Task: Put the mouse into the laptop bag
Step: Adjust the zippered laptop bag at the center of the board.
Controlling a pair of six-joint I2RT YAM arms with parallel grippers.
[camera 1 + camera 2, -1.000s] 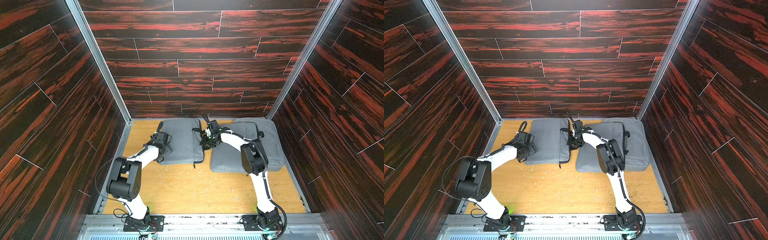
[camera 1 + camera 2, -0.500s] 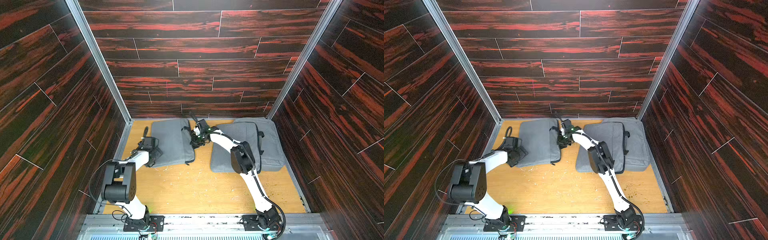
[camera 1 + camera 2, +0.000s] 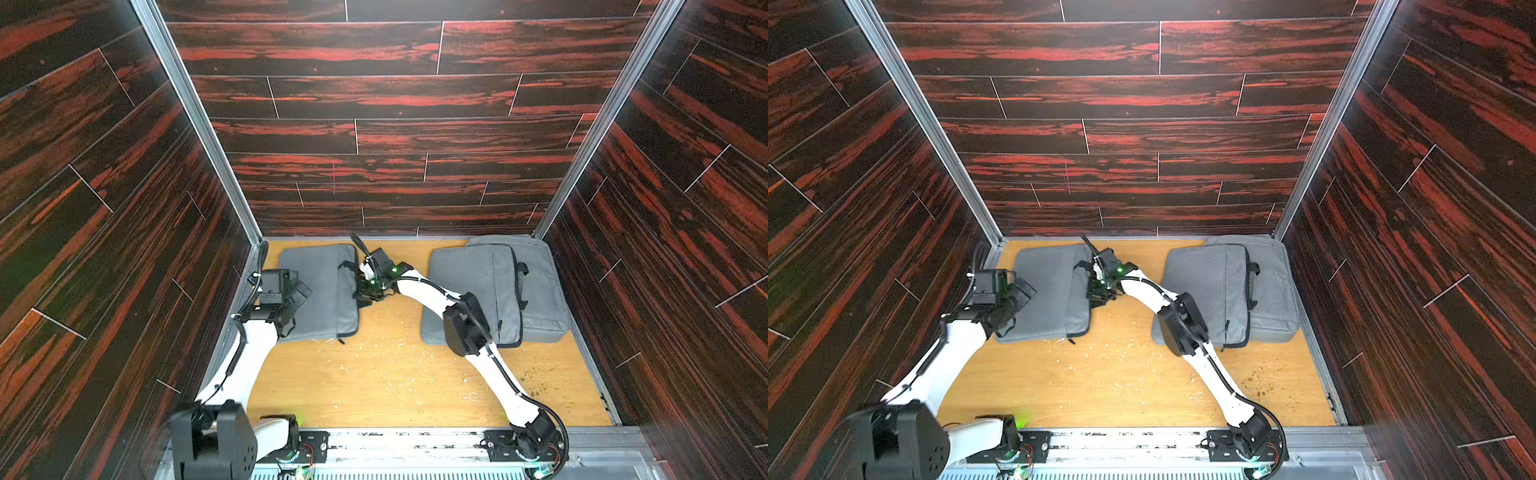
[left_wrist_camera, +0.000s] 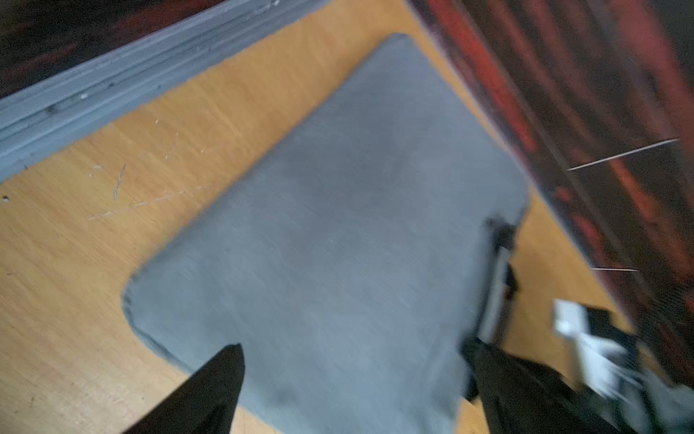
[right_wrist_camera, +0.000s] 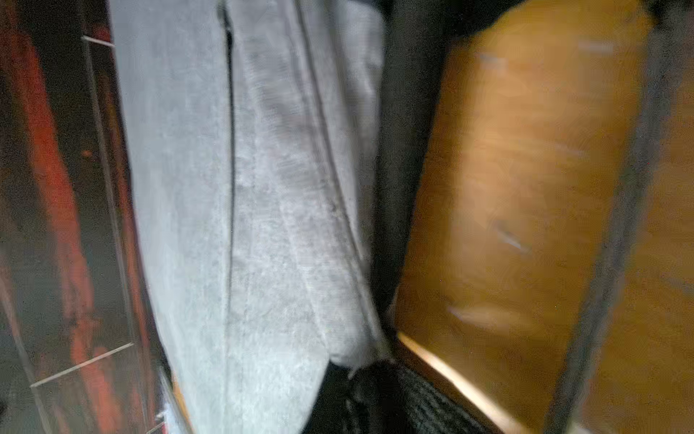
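The mouse is out of view. A grey laptop bag lies flat at the back left of the wooden floor. My left gripper hovers open over the bag's left half, and only grey fabric shows between its black fingertips. My right gripper sits at the bag's right edge by its black handle. That webbing lies right at the jaws. The blurred right wrist view does not show the fingers apart from it.
Two more grey bags are stacked at the back right, one on top of the other. Dark red wood-pattern walls close in on three sides, with metal rails along the floor edges. Pale crumbs litter the wooden floor.
The left laptop bag has slid left toward the side wall, with the right gripper following at its right edge. The left arm has swung left and its gripper has opened fully.
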